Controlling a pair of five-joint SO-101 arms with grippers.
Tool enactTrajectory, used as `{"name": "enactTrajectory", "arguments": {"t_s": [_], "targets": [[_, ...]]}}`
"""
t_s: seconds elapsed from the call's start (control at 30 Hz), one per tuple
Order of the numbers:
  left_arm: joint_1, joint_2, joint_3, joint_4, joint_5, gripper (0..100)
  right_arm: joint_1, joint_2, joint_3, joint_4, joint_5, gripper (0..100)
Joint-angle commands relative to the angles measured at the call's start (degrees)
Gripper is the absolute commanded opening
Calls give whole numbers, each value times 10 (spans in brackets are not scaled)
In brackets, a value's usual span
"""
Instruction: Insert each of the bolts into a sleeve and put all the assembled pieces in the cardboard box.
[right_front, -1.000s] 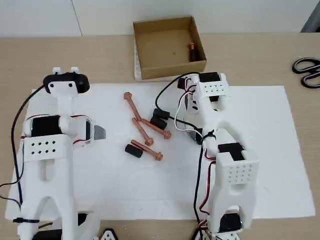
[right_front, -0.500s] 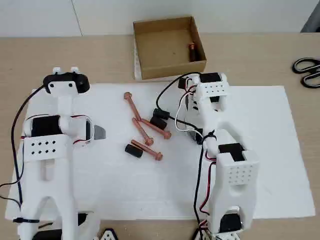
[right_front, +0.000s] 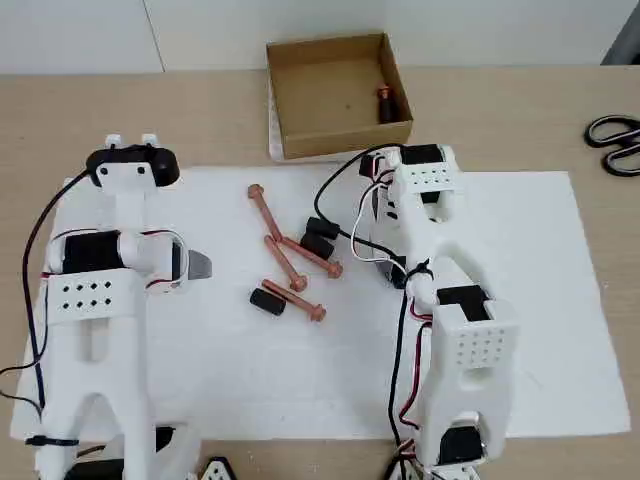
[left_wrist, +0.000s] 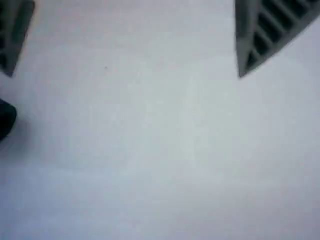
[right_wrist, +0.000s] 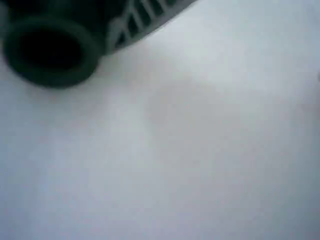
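Several copper bolts (right_front: 286, 262) lie in a loose cluster on the white sheet (right_front: 250, 380), with two black sleeves (right_front: 319, 236) beside them and a third sleeve (right_front: 267, 301) nearer the front. My left gripper (right_front: 198, 265) is open just left of the cluster and hovers low over bare paper, its fingers (left_wrist: 255, 40) spread wide. The right arm (right_front: 420, 180) stands right of the cluster and hides its gripper from above. In the right wrist view my right gripper (right_wrist: 102, 47) is shut on a black sleeve (right_wrist: 47, 50), close over the paper. The cardboard box (right_front: 345, 135) holds one bolt in a sleeve (right_front: 384, 103).
Scissors (right_front: 615, 143) lie on the bare wood at the far right edge. The right arm's black cable (right_front: 335, 195) loops over the sheet near the two sleeves. A dark shape (left_wrist: 5, 117) shows at the edge of the left wrist view.
The right arm has shifted very slightly to the right. The left arm and the loose parts have not moved.
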Motion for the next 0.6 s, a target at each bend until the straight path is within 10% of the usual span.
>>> {"name": "enactTrajectory", "arguments": {"t_s": [0.0, 0.57], "targets": [[21, -1, -26, -9, -4, 268, -2, -40, -1, 19, -4, 4], [37, 25, -82, -83, 69, 268, 6, -241, 2, 55, 26, 4]]}}
